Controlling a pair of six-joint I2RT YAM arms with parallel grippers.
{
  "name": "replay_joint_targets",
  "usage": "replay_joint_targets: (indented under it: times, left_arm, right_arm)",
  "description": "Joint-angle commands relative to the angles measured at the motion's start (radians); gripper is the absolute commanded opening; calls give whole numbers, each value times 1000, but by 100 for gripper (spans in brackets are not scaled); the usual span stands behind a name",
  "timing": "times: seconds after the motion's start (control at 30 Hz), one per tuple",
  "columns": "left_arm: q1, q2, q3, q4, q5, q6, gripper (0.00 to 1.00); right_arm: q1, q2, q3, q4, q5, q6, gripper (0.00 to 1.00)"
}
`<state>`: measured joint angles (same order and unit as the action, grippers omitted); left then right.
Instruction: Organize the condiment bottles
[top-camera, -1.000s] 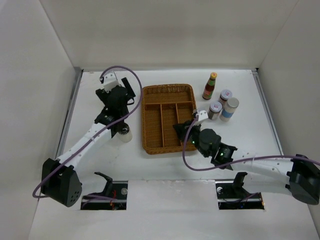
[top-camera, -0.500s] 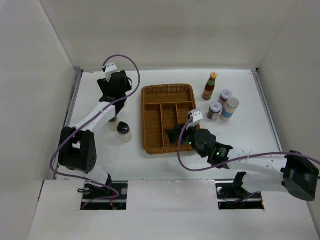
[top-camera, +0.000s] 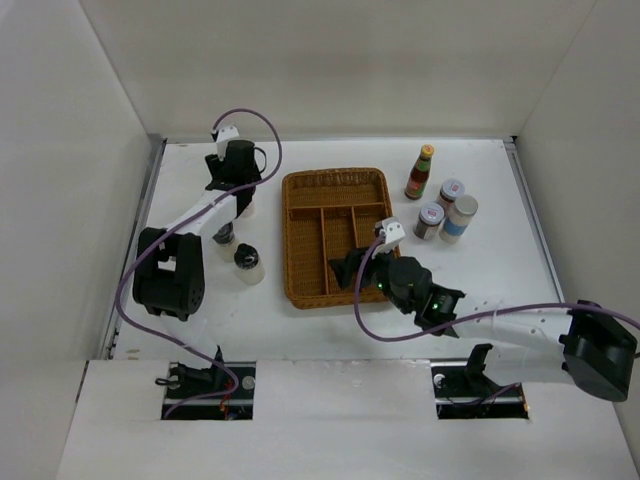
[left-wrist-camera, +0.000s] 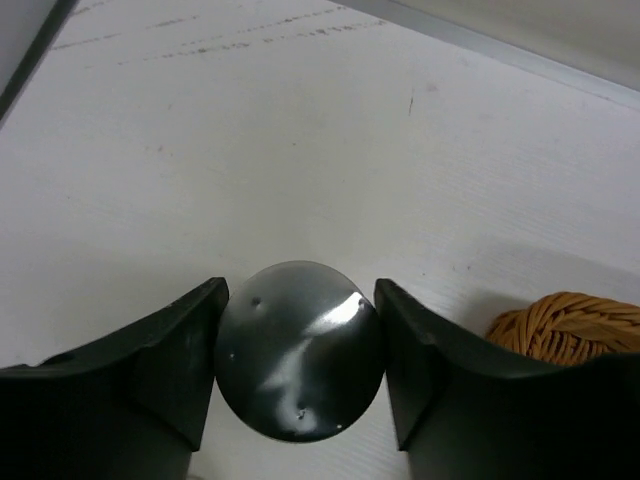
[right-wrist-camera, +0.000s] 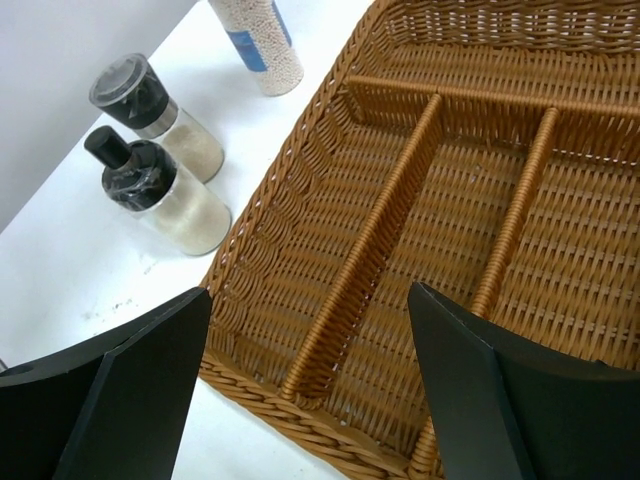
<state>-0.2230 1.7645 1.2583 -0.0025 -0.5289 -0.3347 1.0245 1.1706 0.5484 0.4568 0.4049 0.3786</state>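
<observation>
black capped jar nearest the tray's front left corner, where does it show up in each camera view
Top external: the black-capped jar stands just left of the wicker tray, by its near-left corner.
Left wrist: not in it; that view shows a dark-lidded bottle in the left gripper.
Right wrist: left of centre, beside the tray's rim.
Shared landmark: the wicker tray, in all three views.

no text can be read. the white shaker (right-wrist-camera: 258, 45) at the upper left of the right wrist view bears a blue label, its print too blurred; the label on the red sauce bottle (top-camera: 420, 175), upper right of the top view, is too small.
</observation>
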Motion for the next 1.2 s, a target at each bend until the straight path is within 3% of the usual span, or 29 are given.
replay_joint_targets:
  times: [0.0, 0.07, 0.13, 0.27, 0.4, 0.57, 0.73, 0.93, 1.17]
  left_arm:
    - [9, -13, 35, -1, 21, -1, 50]
    - [11, -43, 26, 16, 14, -6, 37]
    - [9, -101, 13, 56, -2, -6, 31]
    - [-28, -246, 18, 159, -19, 19, 29]
    - [-138, -292, 64, 179, 18, 57, 30]
    - [-259, -205, 101, 191, 50, 46, 30]
    - [-305, -77, 173, 217, 66, 45, 30]
    - [-301, 52, 216, 275, 75, 53, 30]
    - [-289, 95, 170, 299, 64, 63, 32]
  right_arm:
    - [-13, -32, 10, 56, -5, 5, 87]
    - [-23, -37, 7, 56, -5, 6, 87]
    - [-27, -35, 5, 56, -5, 13, 87]
    - [-30, -12, 10, 62, -8, 14, 86]
    - [-40, -9, 10, 62, -5, 16, 86]
    - [-57, -35, -2, 62, 0, 25, 86]
    - [-71, -46, -13, 62, 0, 34, 87]
    - [-89, -74, -31, 62, 0, 39, 87]
    - [-96, -54, -28, 62, 0, 40, 89]
